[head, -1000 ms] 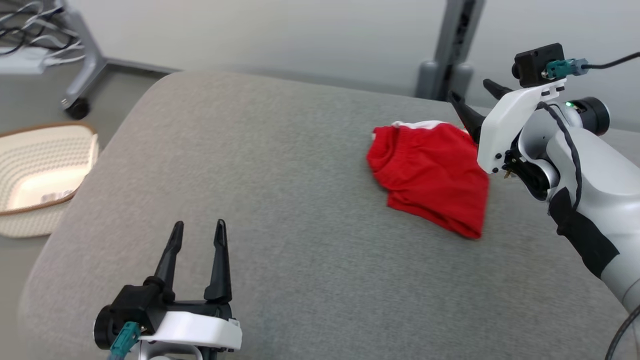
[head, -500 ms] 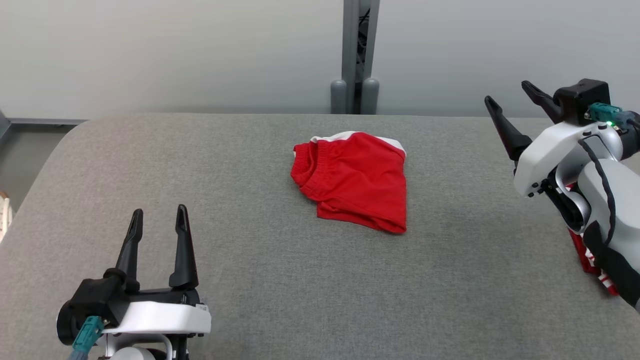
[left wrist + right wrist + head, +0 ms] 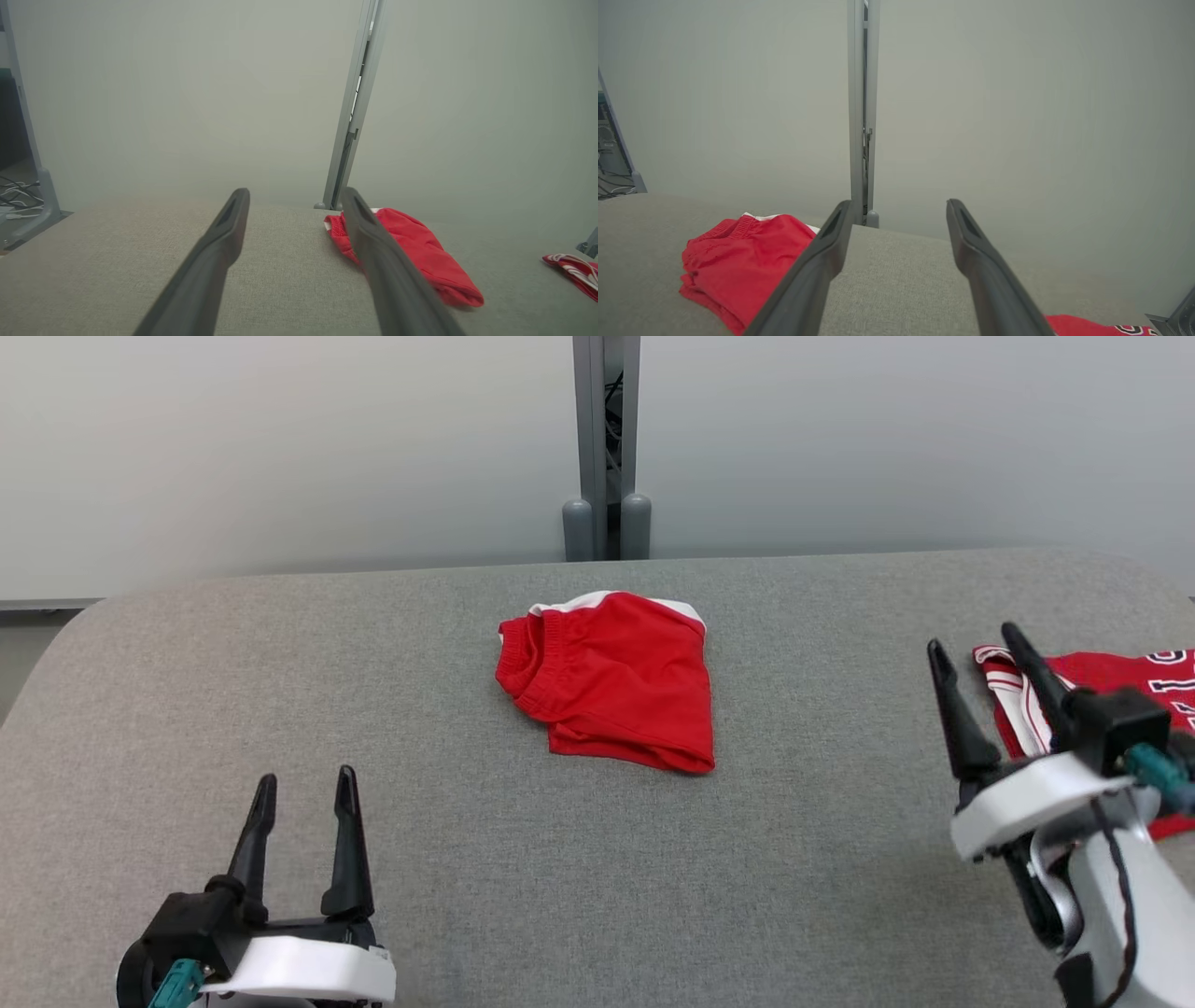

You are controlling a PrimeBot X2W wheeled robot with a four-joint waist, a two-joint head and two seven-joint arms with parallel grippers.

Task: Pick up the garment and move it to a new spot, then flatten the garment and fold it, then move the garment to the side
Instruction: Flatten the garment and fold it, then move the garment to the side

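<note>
A red garment (image 3: pixel 616 681), a pair of shorts with a white edge, lies folded in the middle of the grey padded table (image 3: pixel 280 644). It also appears in the left wrist view (image 3: pixel 420 252) and the right wrist view (image 3: pixel 738 261). My left gripper (image 3: pixel 307 776) hovers open near the front left, well short of the shorts, with nothing between its fingers (image 3: pixel 219 242). My right gripper (image 3: pixel 971 637) stands open at the right, apart from the shorts, and its fingers (image 3: pixel 822 261) are empty.
A red jersey (image 3: pixel 1120 681) with white trim and dark-edged white lettering lies at the table's right edge, just behind my right gripper; it also shows in the wrist views (image 3: pixel 574 273) (image 3: pixel 1087 326). A grey post (image 3: pixel 605 448) stands against the wall behind the table.
The head camera has swung, so the whole picture shifted and the basket left view. My right gripper has come back from beside the shorts to the right side. The shorts lie as before.
</note>
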